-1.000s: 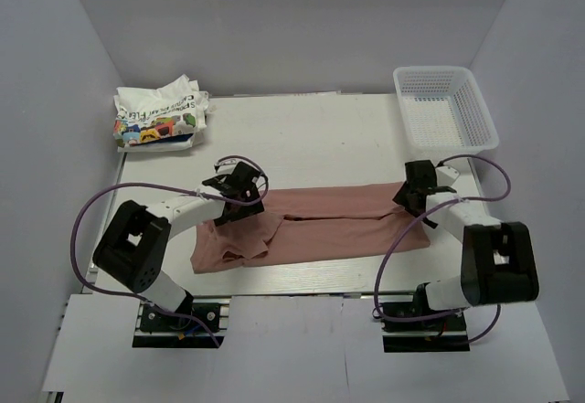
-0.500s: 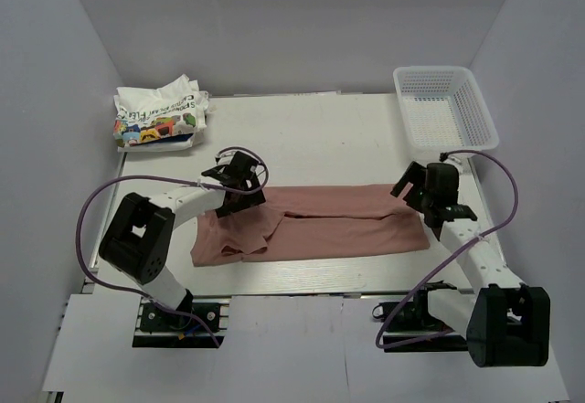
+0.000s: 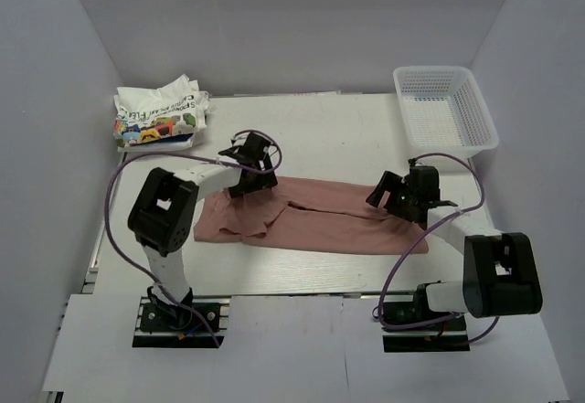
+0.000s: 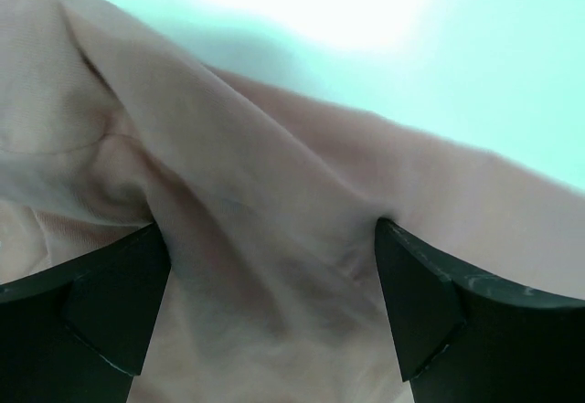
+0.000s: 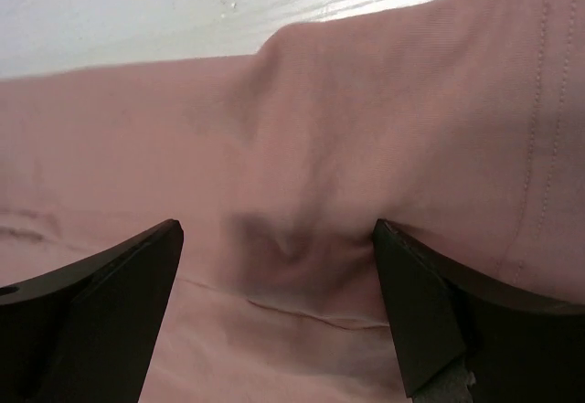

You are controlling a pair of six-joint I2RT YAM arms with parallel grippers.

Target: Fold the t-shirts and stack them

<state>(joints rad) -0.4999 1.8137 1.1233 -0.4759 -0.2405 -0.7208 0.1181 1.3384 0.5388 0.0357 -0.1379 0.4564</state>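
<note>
T-shirts: positions? (M)

The white plank table (image 3: 320,129) carries both. The dusty-pink cloth t-shirt (image 3: 320,225) lies as a long flat band across the near middle, sleeves at its left end. The white plastic mesh basket (image 3: 480,111) stands at the far-right corner. The white cloth t-shirt with colourful print (image 3: 160,115) lies folded on a stack at the far-left corner, well apart from the pink one. (R)

Grippers? (M)

The left gripper (image 3: 249,173) sits on the pink band's far edge near the left end. The right gripper (image 3: 393,195) is on the same edge toward the right end. Both wrist views show the jaws spread wide and the tips down on pink cloth. Fabric ridges up between them, and nothing is pinched yet. (R)

Change over the last second? (M)

Both grippers have come inward from the band's ends. The left one has gone a little farther out and to the right, and the right one has swung left, off the hem. The band's right end appears drawn in slightly. (R)

Meaning? (M)

Judgement only: the lengthwise fold looks done and a crosswise fold is being set up. The jaws look placed to close on the far edge. The white tee is folded and stacking has begun, so the task is partly done. (R)
</note>
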